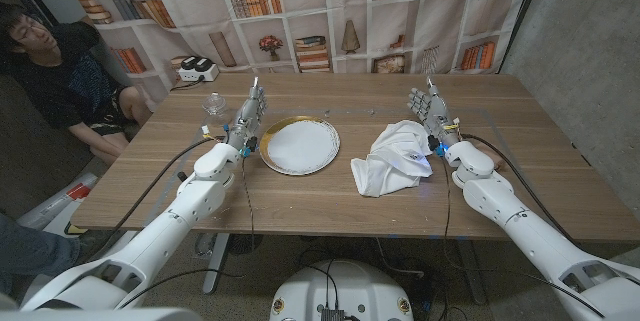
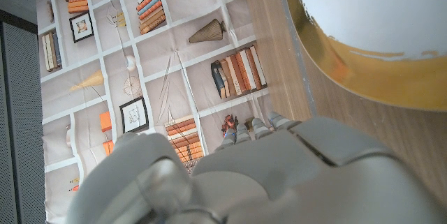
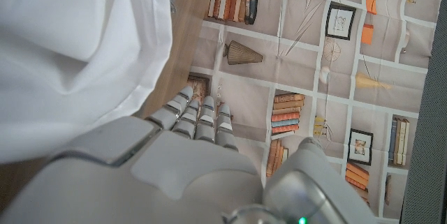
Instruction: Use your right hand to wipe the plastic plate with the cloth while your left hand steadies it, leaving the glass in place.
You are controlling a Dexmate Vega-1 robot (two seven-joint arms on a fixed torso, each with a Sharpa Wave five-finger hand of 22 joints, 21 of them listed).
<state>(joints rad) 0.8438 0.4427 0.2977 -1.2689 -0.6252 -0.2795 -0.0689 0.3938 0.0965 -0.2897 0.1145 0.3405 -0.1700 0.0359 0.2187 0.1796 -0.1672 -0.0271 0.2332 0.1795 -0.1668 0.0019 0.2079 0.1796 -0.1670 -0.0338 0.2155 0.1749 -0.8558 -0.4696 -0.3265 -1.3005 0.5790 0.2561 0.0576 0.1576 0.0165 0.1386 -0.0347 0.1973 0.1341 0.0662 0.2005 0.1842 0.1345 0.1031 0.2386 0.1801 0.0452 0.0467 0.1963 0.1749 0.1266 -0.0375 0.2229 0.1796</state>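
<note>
So far nothing of the wipe is done, by my reading: the round white plastic plate with a gold rim point(image 1: 300, 146) lies bare mid-worktop, with the crumpled white cloth point(image 1: 395, 158) to its right, apart from it. My right hand point(image 1: 430, 113) stands upright beside the cloth, fingers straight, holding nothing. My left hand point(image 1: 248, 119) stands likewise at the plate's left edge, empty. The clear glass point(image 1: 213, 109) sits just beyond it. Grasping, steadying and wiping all remain.
</note>
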